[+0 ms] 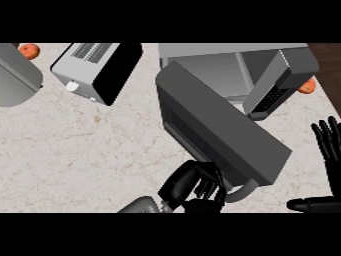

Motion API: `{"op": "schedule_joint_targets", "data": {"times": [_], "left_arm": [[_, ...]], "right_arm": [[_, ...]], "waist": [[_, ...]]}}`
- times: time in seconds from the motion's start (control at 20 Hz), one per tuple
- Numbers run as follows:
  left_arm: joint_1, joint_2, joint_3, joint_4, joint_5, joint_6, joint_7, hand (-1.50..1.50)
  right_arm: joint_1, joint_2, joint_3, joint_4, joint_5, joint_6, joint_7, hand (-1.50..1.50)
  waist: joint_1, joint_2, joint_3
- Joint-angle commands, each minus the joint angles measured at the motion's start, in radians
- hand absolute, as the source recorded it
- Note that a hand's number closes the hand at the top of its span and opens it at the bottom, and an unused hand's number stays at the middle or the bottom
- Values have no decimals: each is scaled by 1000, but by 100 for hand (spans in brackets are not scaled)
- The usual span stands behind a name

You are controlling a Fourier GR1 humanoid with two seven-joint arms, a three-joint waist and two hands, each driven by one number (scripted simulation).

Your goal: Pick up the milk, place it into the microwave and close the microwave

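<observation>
- Head view: microwave (pixel 211 70) at the counter's (pixel 69 145) far right, its door (pixel 217 130) swung open toward the robot; the milk cannot be made out.
- Left hand (pixel 191 185): fingers curled, against the door's near edge.
- Right hand (pixel 339 160): flat and spread, resting at the right edge.

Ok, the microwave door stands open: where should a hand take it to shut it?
Take the microwave door at its free near end, by the curved grey handle, coming from its outer face on the robot's left. It hinges at the microwave's left front corner and juts toward the robot; the left hand is beside that end.
</observation>
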Motion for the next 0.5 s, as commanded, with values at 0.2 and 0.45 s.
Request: {"op": "schedule_joint_targets", "data": {"times": [0.2,0.45], "left_arm": [[-105,-15,-50,25,187,188,-79,150],[-222,-16,-29,58,262,233,-96,150]], "right_arm": [[-25,-69,4,-126,-97,102,92,-150],[-30,-84,56,-175,-132,173,127,-150]], "waist": [[-48,12,-3],[-85,21,-3]]}}
